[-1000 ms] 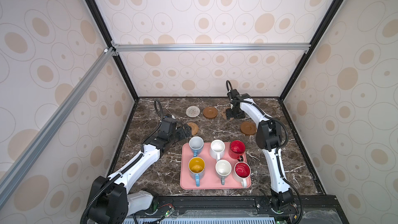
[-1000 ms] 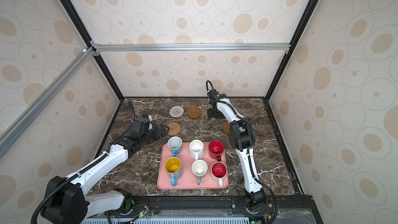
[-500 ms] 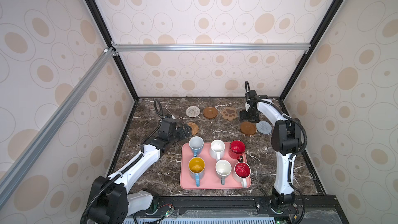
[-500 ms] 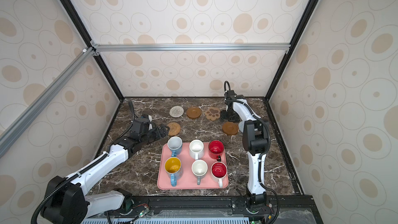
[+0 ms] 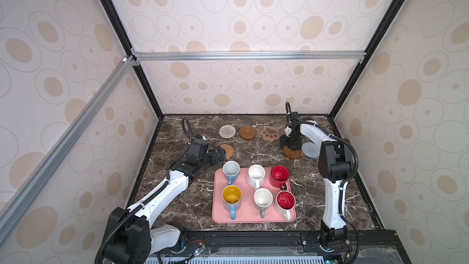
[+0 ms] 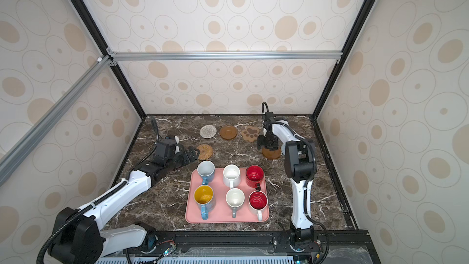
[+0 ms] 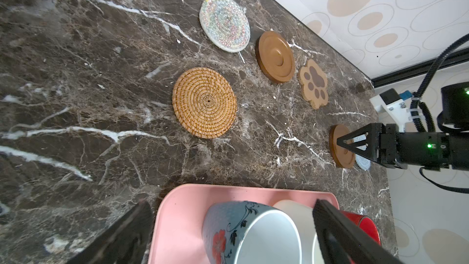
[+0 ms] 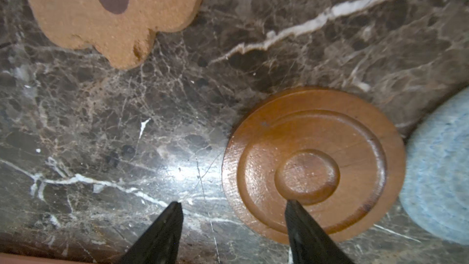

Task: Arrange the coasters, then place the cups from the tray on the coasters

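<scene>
Along the back lie a grey-white woven coaster (image 5: pixel 227 131), a brown disc (image 5: pixel 248 132) and a paw-shaped coaster (image 5: pixel 269 133). A tan rattan coaster (image 5: pixel 227 151) sits nearer the front. My right gripper (image 8: pixel 234 202) is open just above the second brown disc (image 8: pixel 312 158), one fingertip over it and one over bare marble. The pale blue-grey coaster (image 5: pixel 310 150) touches that disc. Six cups stand on the pink tray (image 5: pixel 218 214), the blue one with white inside (image 5: pixel 231 170) at its far left corner. My left gripper (image 5: pixel 220 154) hovers open and empty beside that mug.
The marble table is walled at the back and on both sides. The right arm's upright link (image 5: pixel 333 163) stands right of the tray. Bare marble shows between the rattan coaster and the second brown disc.
My right gripper has moved from the paw-shaped coaster rightward and toward the front to the second brown disc, its jaws narrowing a little. The paw coaster stays in the back row. Left arm unmoved.
</scene>
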Controlling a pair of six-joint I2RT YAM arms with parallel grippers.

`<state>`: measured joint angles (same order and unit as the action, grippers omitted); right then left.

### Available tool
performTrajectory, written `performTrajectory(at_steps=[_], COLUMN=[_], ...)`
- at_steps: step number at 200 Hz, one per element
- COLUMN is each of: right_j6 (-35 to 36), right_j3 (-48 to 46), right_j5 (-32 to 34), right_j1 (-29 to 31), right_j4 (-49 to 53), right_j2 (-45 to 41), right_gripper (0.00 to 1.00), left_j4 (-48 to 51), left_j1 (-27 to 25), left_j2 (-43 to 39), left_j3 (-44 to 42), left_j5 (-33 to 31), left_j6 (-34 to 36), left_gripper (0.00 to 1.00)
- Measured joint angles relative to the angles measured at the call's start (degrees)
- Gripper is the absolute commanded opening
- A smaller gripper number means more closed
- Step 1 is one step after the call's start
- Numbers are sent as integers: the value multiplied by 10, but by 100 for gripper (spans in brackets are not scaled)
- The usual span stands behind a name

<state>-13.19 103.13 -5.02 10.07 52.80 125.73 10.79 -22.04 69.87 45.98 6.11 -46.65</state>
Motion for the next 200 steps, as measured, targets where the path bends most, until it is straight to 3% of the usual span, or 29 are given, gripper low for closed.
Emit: performTrajectory(at_steps=[70, 200], right_j6=[-4, -2], right_j3=[-2, 3], right_j5=[7, -31], right_j1=[0, 16], right_j4=[-1, -8], right_j2=[18, 27], right_gripper=[77, 76], left_j4=[0, 0], left_j1=[0, 0], left_j2=[0, 0], left_j3=[0, 0], left_j5=[0, 0], left_j6=[0, 0], left_gripper=[100, 100])
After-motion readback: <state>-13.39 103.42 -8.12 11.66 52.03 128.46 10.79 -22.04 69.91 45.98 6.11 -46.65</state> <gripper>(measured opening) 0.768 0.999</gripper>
